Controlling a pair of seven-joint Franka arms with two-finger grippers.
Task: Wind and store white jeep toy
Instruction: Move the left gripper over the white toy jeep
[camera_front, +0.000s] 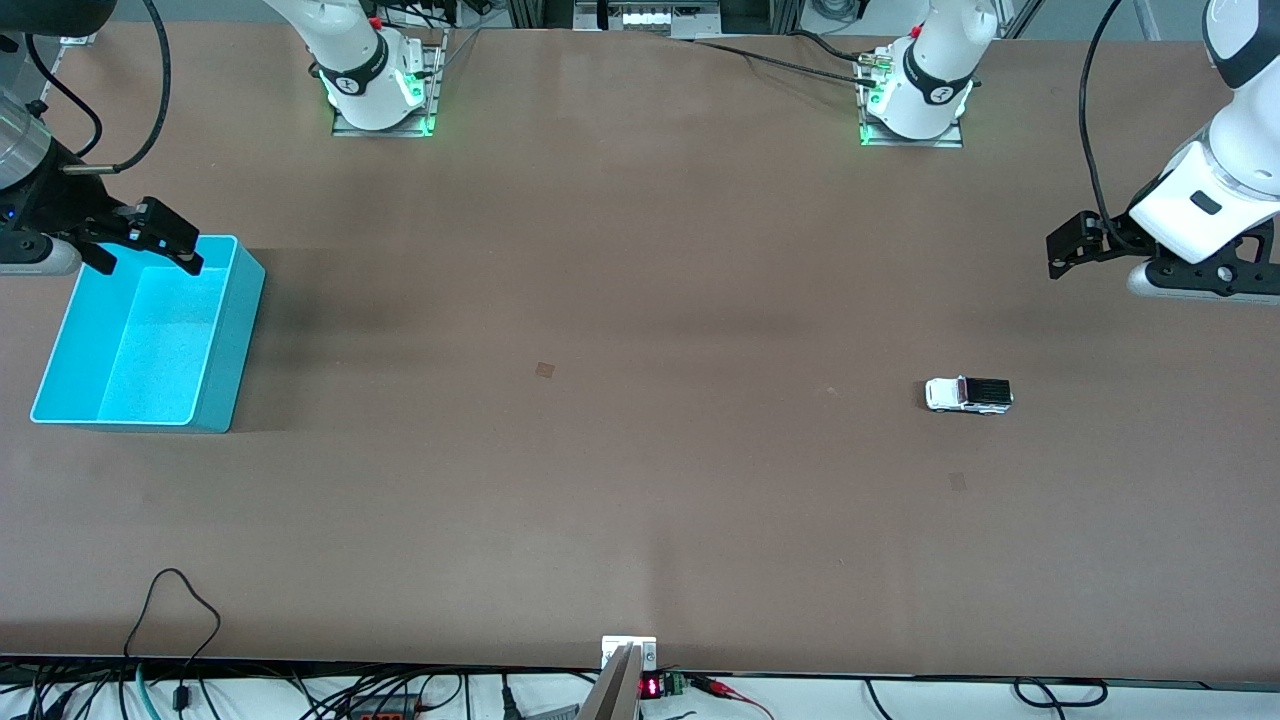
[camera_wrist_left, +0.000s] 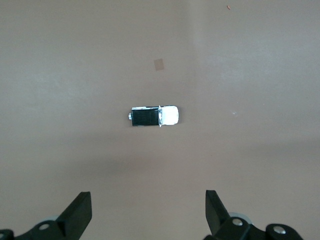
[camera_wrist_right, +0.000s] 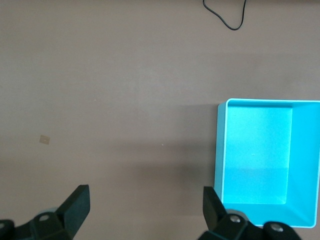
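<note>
The white jeep toy (camera_front: 968, 394) is a tiny white car with a black rear panel. It stands alone on the brown table toward the left arm's end and also shows in the left wrist view (camera_wrist_left: 154, 116). My left gripper (camera_front: 1062, 245) (camera_wrist_left: 147, 197) is open and empty in the air, apart from the jeep. The cyan bin (camera_front: 230, 340) is empty at the right arm's end and also shows in the right wrist view (camera_wrist_right: 257, 155). My right gripper (camera_front: 148, 262) (camera_wrist_right: 145, 192) is open and empty, over the bin's rim that lies farthest from the front camera.
Two small tape patches lie on the table, one near the middle (camera_front: 544, 369), one nearer to the front camera than the jeep (camera_front: 958, 481). A black cable loop (camera_front: 170, 610) lies at the front edge. The arm bases (camera_front: 380, 90) (camera_front: 915, 100) stand along the back edge.
</note>
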